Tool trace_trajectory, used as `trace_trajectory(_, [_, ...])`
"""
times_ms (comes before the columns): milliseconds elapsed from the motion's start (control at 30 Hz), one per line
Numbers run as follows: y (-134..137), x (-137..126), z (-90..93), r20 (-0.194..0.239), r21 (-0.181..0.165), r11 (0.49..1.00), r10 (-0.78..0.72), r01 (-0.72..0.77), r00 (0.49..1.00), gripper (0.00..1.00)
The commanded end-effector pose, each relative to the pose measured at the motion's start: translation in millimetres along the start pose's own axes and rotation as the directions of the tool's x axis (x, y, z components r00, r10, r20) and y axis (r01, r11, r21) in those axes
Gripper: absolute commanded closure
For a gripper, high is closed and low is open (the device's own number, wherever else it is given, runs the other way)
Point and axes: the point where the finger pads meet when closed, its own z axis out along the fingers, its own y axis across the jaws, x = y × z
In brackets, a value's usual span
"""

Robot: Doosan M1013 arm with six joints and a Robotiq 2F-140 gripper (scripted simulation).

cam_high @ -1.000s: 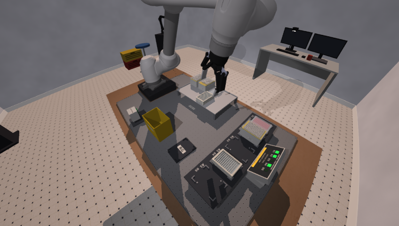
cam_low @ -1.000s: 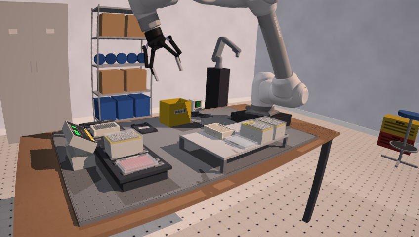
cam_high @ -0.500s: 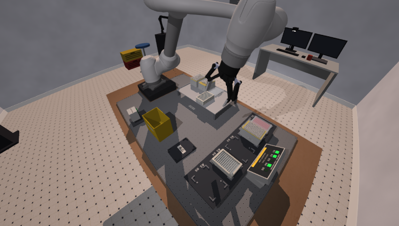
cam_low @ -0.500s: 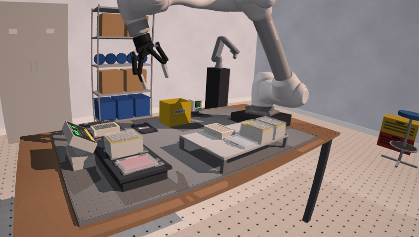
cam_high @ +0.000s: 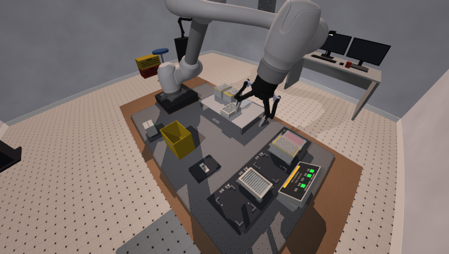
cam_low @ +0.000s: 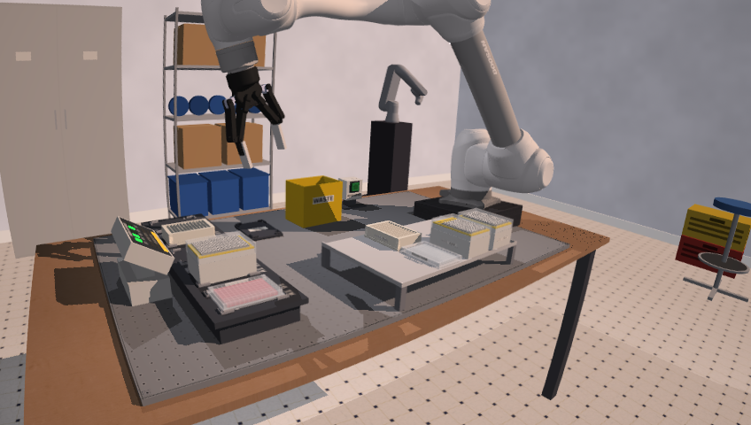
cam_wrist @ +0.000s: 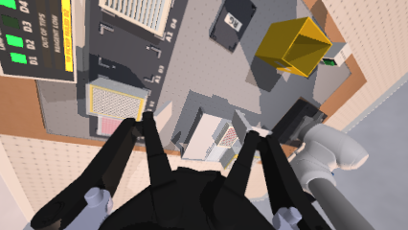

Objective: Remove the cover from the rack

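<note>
Jaws (cam_low: 259,137) open, empty, upper left of exterior view. Risk: carrying D2 cover (cam_high: 285,144) across open plate (cam_high: 295,138) behind it.

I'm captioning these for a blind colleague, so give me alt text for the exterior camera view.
The robot arm's open, empty gripper hangs high above the back of the table, with the covered tip rack and pink-filled plate on the black deck at front left. The yellow WASTE bin stands behind, a pale shelf of labware to the right.
</note>
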Motion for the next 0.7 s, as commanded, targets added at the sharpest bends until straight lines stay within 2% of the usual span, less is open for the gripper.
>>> trace_trajectory(0, [-0.9, -2.2, 1.3, -0.014, 0.006, 0.999, -0.034, 0.034, 0.999, 0.23])
trace_trajectory(433, [-0.9, -2.2, 1.3, -0.074, 0.029, 0.959, -0.280, 0.283, 0.957, 0.23])
trace_trajectory(500, [-0.9, -2.2, 1.3, -0.074, 0.029, 0.959, -0.280, 0.283, 0.957, 0.23])
trace_trajectory(667, [-0.9, -2.2, 1.3, -0.098, 0.034, 0.926, -0.370, 0.375, 0.924, 0.23])
